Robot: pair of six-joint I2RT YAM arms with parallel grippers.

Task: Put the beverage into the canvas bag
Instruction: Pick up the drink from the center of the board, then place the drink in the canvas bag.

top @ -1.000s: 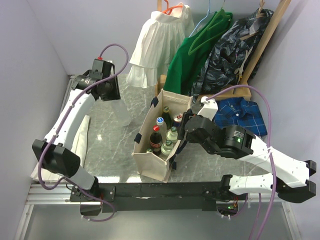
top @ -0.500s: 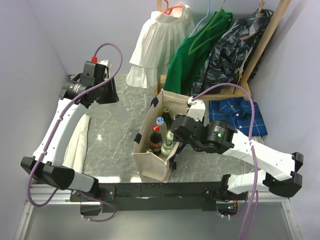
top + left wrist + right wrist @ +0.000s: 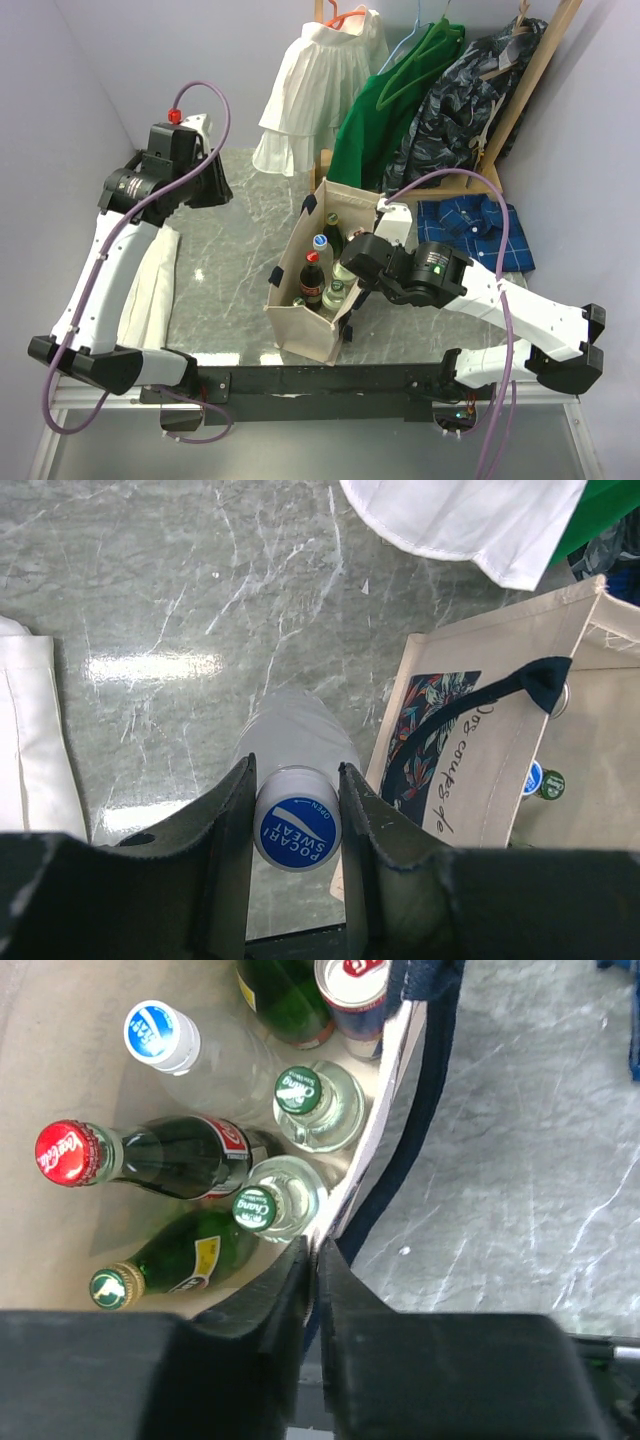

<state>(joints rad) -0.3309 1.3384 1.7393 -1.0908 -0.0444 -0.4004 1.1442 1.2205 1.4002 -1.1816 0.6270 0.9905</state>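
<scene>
Top external: the canvas bag [image 3: 300, 322] stands upright on the worktop [image 3: 240, 235], well apart from the raised left arm [image 3: 105, 265].

Left wrist: the left pincer [image 3: 296, 780] pinches the plastic bottle [image 3: 300, 725] at the neck under its blue cap, above the worktop beside the bag. Expect thin, yielding, slick walls; the neck is the stiff hold.

Right wrist: the right pincer [image 3: 312, 1255] pinches the bag's limp rim; glass bottles [image 3: 300, 1110] stand inside.

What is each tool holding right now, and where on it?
Left tool clamps the Pocari Sweat bottle at its blue cap. Right tool pinches the canvas bag by its top rim.
</scene>
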